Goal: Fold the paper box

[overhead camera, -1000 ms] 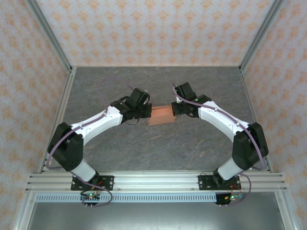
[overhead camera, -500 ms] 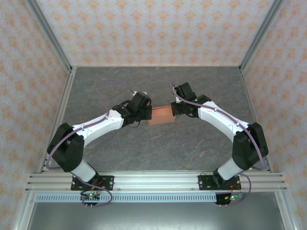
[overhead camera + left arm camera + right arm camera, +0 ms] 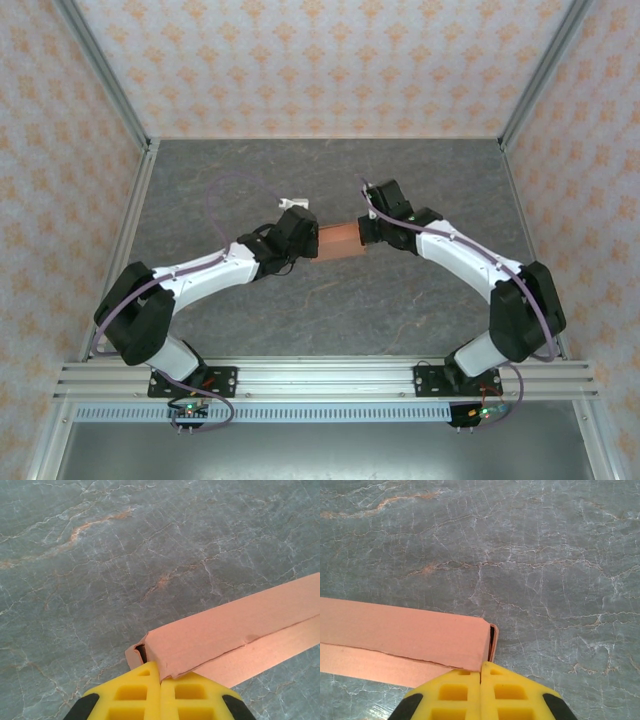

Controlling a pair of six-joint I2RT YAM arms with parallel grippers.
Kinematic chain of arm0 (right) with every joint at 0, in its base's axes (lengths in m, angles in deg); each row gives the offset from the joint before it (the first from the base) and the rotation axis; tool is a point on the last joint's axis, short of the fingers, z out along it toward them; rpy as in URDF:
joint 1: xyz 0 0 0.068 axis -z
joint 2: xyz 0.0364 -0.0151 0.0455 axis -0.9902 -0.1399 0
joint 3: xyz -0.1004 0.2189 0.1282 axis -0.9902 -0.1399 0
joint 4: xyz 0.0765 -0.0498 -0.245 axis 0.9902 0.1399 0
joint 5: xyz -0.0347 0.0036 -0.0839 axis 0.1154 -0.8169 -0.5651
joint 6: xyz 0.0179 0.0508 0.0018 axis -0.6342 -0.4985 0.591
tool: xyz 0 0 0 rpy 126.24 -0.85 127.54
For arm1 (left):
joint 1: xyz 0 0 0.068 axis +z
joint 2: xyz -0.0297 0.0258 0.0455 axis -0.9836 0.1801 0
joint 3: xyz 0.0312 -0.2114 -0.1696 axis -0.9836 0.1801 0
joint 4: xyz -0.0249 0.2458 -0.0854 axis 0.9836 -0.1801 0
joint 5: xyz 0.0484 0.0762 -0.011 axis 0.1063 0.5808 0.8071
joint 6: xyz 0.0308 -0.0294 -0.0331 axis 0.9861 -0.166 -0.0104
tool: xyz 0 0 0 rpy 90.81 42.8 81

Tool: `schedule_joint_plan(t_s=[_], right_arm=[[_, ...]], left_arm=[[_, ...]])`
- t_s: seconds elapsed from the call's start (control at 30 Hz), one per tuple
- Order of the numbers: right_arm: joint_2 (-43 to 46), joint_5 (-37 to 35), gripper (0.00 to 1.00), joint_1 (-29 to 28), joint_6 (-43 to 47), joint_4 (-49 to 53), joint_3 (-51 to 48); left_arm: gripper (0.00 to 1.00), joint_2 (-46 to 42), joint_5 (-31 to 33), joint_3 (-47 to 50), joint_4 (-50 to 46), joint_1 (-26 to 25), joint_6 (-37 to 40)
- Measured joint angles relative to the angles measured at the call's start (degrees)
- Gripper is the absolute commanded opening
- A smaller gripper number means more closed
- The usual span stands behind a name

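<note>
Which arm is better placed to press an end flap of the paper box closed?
Probably left: the left gripper, shut, sits at the paper box end that gapes wider, flap crumpled. At the right gripper the end looks nearly closed.

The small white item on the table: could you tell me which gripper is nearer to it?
Left. The left gripper is just in front of the white item, by the paper box; the right gripper is at the box's opposite end.
</note>
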State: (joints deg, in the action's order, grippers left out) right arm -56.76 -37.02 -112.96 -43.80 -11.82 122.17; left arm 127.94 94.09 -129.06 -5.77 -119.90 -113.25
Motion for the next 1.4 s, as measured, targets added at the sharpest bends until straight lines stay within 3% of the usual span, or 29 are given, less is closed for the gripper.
schedule_joint_plan(t_s=[0.47,0.77,0.93,1.2,1.4], right_arm=[[1.57,-0.39,0.00,-0.13,0.44,-10.01,-7.41],[2.43,-1.49,0.01,-0.48,0.44,-11.08,-8.39],[2.45,-2.01,0.00,-0.85,0.39,-11.08,-8.41],[2.45,-2.84,0.01,-1.11,0.17,-11.06,-8.41],[2.45,-2.99,0.01,-1.11,0.17,-11.06,-8.41]], left_arm=[[0.14,-0.26,4.33,4.74,7.19,-2.16,2.84],[0.30,-2.95,4.57,7.34,7.72,-2.89,4.72],[0.41,-5.60,2.97,8.13,5.51,-2.89,5.53],[0.47,-10.32,-2.43,8.33,0.74,-2.89,6.40],[0.58,-15.61,-6.91,8.50,-0.52,-1.95,5.14]])
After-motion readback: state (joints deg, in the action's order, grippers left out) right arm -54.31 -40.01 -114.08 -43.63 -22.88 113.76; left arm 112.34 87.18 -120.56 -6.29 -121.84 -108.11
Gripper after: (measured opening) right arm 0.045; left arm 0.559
